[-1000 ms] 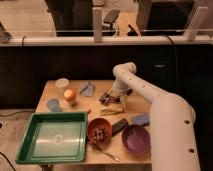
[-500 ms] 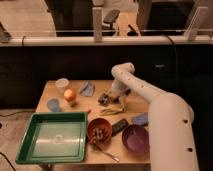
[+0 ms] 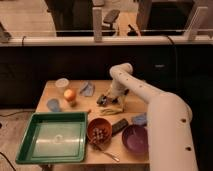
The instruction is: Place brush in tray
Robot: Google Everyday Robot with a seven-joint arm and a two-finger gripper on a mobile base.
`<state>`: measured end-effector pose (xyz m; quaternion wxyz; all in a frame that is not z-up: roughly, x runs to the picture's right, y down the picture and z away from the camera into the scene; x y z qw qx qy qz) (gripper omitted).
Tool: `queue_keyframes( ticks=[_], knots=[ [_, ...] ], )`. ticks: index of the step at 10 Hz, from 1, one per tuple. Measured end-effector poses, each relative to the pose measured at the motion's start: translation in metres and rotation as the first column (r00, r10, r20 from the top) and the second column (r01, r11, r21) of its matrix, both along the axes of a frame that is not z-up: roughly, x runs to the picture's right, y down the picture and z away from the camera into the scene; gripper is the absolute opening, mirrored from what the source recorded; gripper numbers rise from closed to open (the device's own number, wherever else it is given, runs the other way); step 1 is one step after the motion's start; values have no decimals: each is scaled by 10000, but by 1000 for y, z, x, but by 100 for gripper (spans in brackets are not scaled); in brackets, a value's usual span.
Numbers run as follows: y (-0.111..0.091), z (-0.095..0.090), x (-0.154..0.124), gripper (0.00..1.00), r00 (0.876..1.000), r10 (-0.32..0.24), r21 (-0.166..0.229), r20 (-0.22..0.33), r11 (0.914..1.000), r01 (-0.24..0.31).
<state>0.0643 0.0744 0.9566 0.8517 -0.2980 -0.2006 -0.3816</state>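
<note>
Brush: it shows as a dark clump on the wooden table, at mid-width and toward the far side, outside the tray. We note that the tray sits at the near left corner of the table, green, with a raised rim and a paler bottom; the brush is well apart from it, up and to the right. Gripper: it hangs low over the table just right of the brush, close enough that we cannot separate the two. We cannot tell whether it is spread, pressed together or gripping the brush. The white arm rises from the near right, bends at the far side and drops to the gripper. A thin yellow-green piece lies just nearer than the brush and the gripper. Nearer still, a flat black block lies between a brown bowl and a round purple bowl. The brown bowl stands just right of the tray and holds small items that we cannot identify. A piece of cutlery lies at the near edge. On the far left we log a white cup, an orange fruit, a blue cloth and a small blue item. Another blue item lies beside the arm on the right.
</note>
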Motion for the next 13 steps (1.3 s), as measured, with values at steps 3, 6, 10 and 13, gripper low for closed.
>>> queue_keyframes(
  ticks=[3, 6, 10, 13],
  knots=[
    [-3, -1, 7, 49, 9997, 238, 97, -78, 9997, -237],
    [-8, -1, 15, 20, 9986, 489, 203, -209, 9986, -485],
    [-10, 0, 23, 0, 9975, 670, 264, -218, 9974, -665],
    [-14, 0, 26, 0, 9971, 732, 342, -204, 9968, -724]
  ],
)
